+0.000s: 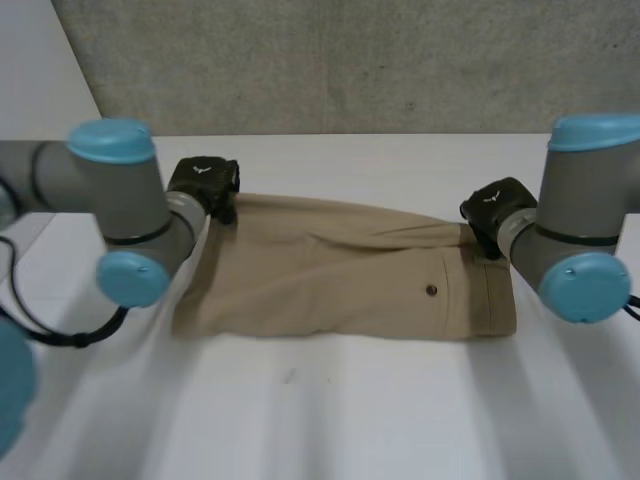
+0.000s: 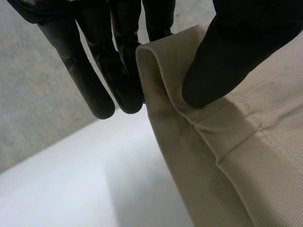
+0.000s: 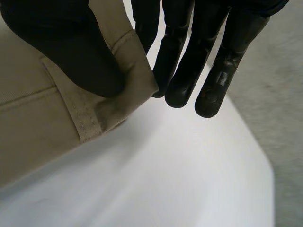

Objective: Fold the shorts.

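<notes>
On the white table [image 1: 320,420] tan shorts [image 1: 340,280] are partly lifted, left hand [image 1: 203,180] and right hand [image 1: 495,205] pinching far corners.

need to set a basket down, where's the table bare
Table bare along the shorts' near edge between the arms, and a narrower strip behind them. Crowded at both far corners, where the left hand and right hand pinch.

A white table [image 1: 330,420] stretches out in front, smooth and matte under soft light. Behind its far edge rises a grey concrete wall [image 1: 350,60] - rough, mottled, darker than the tabletop.
</notes>
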`<action>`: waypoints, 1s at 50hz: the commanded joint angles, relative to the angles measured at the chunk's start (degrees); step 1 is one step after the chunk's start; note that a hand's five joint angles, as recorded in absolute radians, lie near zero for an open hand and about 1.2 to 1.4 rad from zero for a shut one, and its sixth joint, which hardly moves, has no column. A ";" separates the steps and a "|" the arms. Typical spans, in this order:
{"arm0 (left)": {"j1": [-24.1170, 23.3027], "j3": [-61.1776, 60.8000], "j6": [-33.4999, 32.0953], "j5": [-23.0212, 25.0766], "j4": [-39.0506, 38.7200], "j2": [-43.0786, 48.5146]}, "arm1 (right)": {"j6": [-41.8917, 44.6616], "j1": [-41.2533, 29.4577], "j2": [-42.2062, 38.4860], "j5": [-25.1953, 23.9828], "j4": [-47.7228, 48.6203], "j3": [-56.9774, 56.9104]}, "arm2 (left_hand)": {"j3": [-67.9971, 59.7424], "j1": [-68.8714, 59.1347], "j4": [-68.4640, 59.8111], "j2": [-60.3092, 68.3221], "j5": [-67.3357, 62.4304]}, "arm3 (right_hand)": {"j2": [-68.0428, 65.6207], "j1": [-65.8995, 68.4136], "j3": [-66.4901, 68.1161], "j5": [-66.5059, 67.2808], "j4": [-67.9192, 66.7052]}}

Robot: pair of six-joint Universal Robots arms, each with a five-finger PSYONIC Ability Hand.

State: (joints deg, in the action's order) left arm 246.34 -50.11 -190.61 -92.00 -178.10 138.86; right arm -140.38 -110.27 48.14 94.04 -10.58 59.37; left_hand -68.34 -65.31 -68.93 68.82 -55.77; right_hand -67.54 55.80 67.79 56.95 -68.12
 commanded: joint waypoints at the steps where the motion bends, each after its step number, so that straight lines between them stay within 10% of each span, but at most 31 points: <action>1: -1.73 7.49 -6.60 -0.90 -11.64 9.50 | 1.25 -1.09 -5.69 3.51 14.43 -1.27 | -3.85 -6.88 -3.27 3.38 -6.43 | -12.46 24.20 12.21 13.05 -11.88; 3: -2.52 6.79 -8.36 -0.99 -15.06 9.85 | 1.16 -1.35 -6.30 4.57 17.51 -1.36 | 24.32 21.29 24.91 -24.80 21.75 | -12.46 24.20 12.21 13.05 -11.88; 4: -3.31 5.48 -9.85 -0.82 -18.13 9.86 | 1.34 -1.61 -6.48 5.70 19.87 -1.10 | 56.96 53.93 57.54 -57.43 54.38 | 33.77 -22.03 -34.02 -33.18 34.35; 6: -4.02 3.45 -10.83 -0.73 -21.39 9.59 | 1.34 -2.05 -6.31 7.03 21.38 -0.83 | 56.98 53.95 57.57 -57.46 54.41 | 57.54 -45.80 -57.79 -56.95 58.12; 19: -5.16 -15.44 -12.24 -1.26 -39.52 -4.38 | -9.90 -2.49 9.33 -0.16 22.62 9.62 | 58.30 55.27 58.88 -58.77 55.72 | 57.54 -45.80 -57.79 -56.95 58.12; 38: -3.41 -22.84 -8.81 -0.73 -11.30 -10.54 | -26.08 4.18 1.44 -24.52 5.49 4.80 | 51.57 48.54 52.16 -52.05 49.00 | 21.12 -9.38 -21.37 -20.53 21.70; 45: -2.71 -19.33 -9.51 -0.64 -11.21 -4.56 | -26.70 5.15 -6.83 -24.96 1.35 -1.62 | 49.38 46.35 49.97 -49.86 46.81 | 27.15 -15.41 -27.40 -26.56 27.73; 50: -0.95 -15.99 -11.61 -0.64 -11.13 -1.32 | -26.70 5.68 -9.55 -21.37 1.35 -4.43 | 49.38 46.35 49.97 -49.86 46.80 | 57.54 -45.80 -57.79 -56.95 58.12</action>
State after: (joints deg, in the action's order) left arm 243.60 -70.32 -199.91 -92.64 -188.79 132.87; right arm -167.28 -105.29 42.66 68.88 -8.89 58.70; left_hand -14.93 -14.58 -15.23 15.13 -3.59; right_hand -27.08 23.20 27.05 16.92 -27.02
